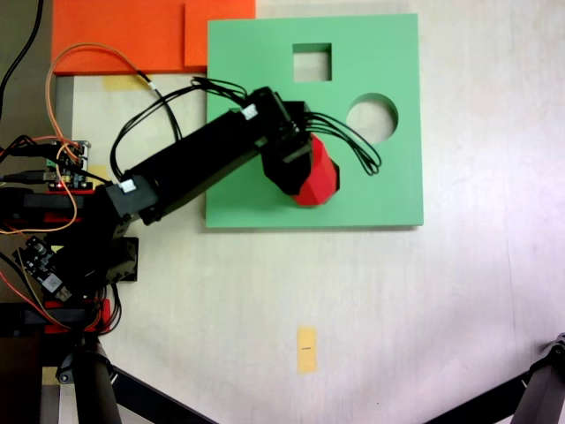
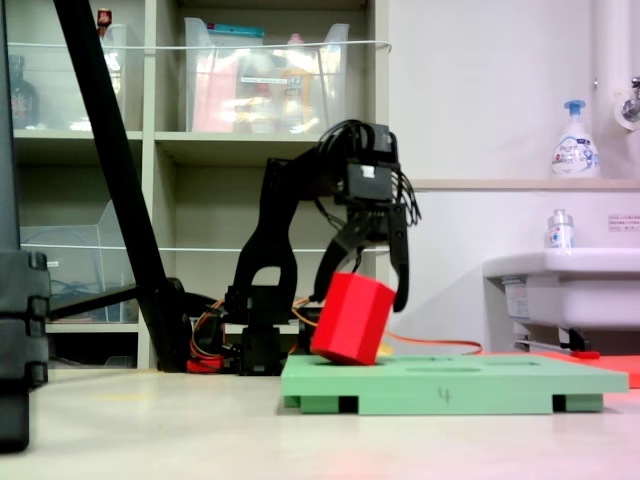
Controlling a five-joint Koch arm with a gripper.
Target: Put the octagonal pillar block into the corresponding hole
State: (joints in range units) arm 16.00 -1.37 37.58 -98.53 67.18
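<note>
The octagonal pillar block [image 1: 323, 179] is bright red and hangs tilted over the green foam board [image 1: 388, 190], near its front middle. My gripper [image 1: 298, 168] reaches in from the first exterior view's left and is shut on the block. In the second exterior view the fingers [image 2: 400, 280] straddle the upper half of the block [image 2: 350, 320], whose lowest corner touches the board's top [image 2: 470, 380]. A square cutout [image 1: 312, 62] and a round cutout [image 1: 372, 118] show. The corresponding hole is hidden under the arm and block.
Orange foam sheets [image 1: 132, 35] lie past the board's far left corner. Circuit boards and loose wires [image 1: 53, 168] crowd the arm's base. A yellow tape strip [image 1: 306, 349] marks the table. Tripod legs [image 1: 543, 389] cross the front corners. A sink [image 2: 560, 280] stands at the second exterior view's right.
</note>
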